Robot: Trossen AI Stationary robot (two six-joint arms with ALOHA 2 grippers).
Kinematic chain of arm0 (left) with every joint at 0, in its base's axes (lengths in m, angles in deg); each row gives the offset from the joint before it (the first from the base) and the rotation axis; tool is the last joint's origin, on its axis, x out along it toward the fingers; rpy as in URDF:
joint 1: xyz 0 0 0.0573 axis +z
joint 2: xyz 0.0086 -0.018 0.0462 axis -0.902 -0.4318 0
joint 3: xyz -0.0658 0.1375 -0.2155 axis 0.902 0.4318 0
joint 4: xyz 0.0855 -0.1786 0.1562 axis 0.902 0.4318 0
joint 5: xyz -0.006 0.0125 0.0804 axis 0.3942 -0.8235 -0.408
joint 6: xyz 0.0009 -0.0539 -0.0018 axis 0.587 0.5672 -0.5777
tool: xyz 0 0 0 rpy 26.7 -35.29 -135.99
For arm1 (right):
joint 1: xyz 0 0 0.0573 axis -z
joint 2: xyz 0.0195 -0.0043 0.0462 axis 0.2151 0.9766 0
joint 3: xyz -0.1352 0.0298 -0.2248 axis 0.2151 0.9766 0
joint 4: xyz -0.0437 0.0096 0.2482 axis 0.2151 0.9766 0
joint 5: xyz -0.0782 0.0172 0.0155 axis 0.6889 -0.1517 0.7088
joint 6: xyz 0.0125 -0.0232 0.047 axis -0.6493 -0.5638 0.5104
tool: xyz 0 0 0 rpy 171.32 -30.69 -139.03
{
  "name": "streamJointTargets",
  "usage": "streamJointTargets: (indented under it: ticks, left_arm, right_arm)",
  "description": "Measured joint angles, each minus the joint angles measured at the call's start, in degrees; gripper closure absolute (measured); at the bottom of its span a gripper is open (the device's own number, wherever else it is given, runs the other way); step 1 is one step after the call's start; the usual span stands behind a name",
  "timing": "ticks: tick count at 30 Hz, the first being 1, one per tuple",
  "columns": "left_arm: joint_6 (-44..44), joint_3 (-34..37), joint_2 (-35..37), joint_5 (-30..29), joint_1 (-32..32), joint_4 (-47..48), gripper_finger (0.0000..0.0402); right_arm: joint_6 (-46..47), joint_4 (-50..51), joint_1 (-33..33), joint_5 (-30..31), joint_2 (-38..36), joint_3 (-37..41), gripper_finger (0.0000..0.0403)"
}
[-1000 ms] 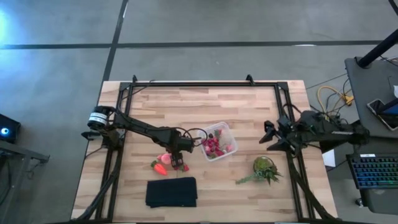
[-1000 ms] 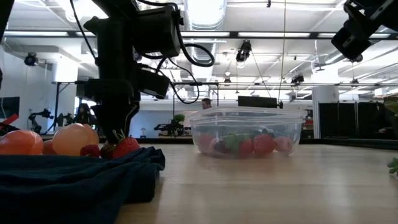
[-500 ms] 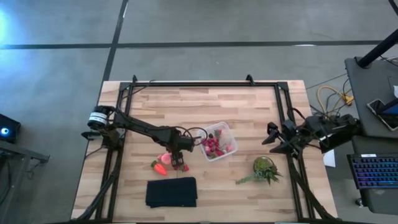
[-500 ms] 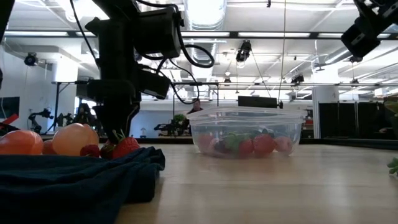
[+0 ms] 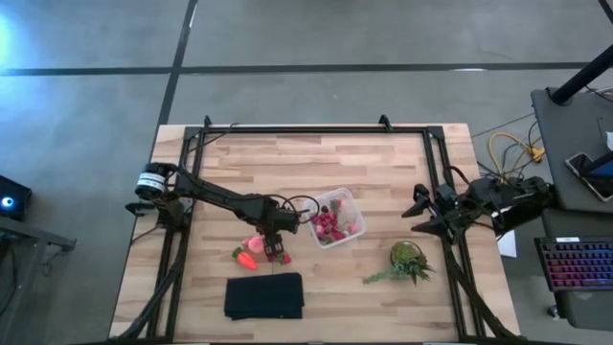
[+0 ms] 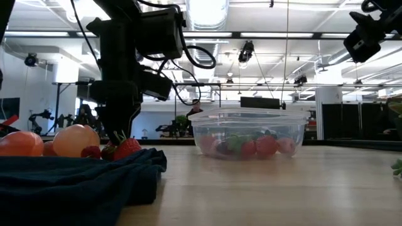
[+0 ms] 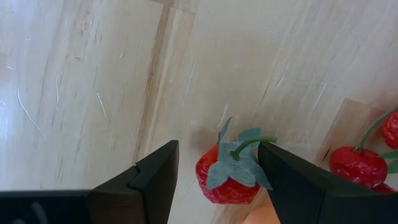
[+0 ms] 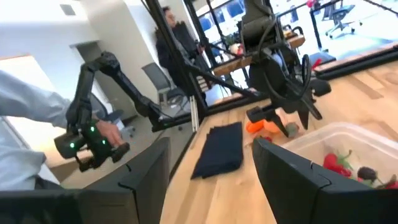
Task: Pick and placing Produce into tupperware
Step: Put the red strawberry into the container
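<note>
Counter [image 5: 306,163]: pale wood boards, carrying all the things; a dark folded cloth [image 5: 264,296] is lying near the front edge, a green leafy plant [image 5: 406,261] toward the right.
Right arm: waiting at the right edge of the counter; the right pincer [image 5: 419,213] is hanging raised with its fingers apart and nothing between them.
Left arm: reaching in from the left side; the left pincer [image 7: 214,180] is standing low over the counter, fingers apart, one on each side of a strawberry [image 7: 227,174], not closing on it yet.
Container [image 5: 335,218]: clear plastic box near the middle, just right of the left pincer, already holding several red pieces.
Loose produce: an orange carrot piece [image 5: 246,259], a pink round piece [image 5: 254,243] and small red pieces are lying beside the left pincer.
Handling, as I judge: the strawberry is looking light, smooth and a little rounded, so it can slip or roll away; better is taking it across the red body, not the thin green stem.
</note>
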Motion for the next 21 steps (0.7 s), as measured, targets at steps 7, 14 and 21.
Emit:
streamJointTargets:
  ticks: [7,14,21]
  left_arm:
    - [0.0,0.0,0.0,-0.1,0.0,-0.1,0.0197]
    - [0.1,0.0,0.0,0.0,0.0,0.0,0.0197]
    - [0.0,0.0,0.0,0.0,0.0,0.0,0.0197]
  right_arm:
    - [3.9,-12.2,0.0,-0.3,0.1,7.7,0.0184]
    - [5.2,-15.8,0.5,-1.1,0.1,10.3,0.0184]
    - [5.5,-10.4,6.9,-2.4,0.1,10.5,0.0184]
